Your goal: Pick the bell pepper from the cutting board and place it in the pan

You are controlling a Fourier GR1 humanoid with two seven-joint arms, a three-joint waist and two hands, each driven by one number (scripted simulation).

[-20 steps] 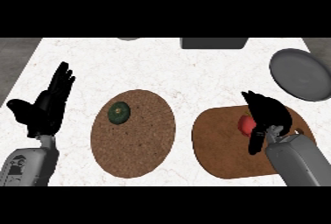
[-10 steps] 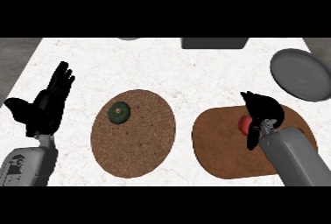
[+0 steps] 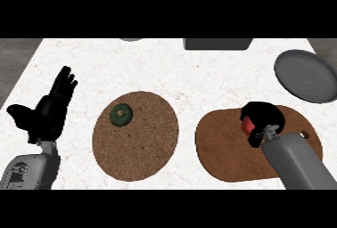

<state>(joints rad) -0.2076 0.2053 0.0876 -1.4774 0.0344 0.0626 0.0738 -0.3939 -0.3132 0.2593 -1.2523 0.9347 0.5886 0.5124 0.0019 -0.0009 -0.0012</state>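
Observation:
A red bell pepper (image 3: 247, 127) lies on the brown cutting board (image 3: 220, 151) at the right. My right hand (image 3: 265, 116) is curled round the pepper from above and hides most of it. The grey pan (image 3: 306, 75) sits at the far right, beyond the board. My left hand (image 3: 47, 111) rests open at the left edge, fingers up, holding nothing.
A round cork mat (image 3: 136, 136) lies in the middle with a dark green round vegetable (image 3: 121, 114) on its upper left part. A grey box (image 3: 218, 43) and a small grey object (image 3: 132, 39) stand at the counter's far edge.
The right hand's fingers have curled tighter round the red pepper on the board. The left hand has barely moved.

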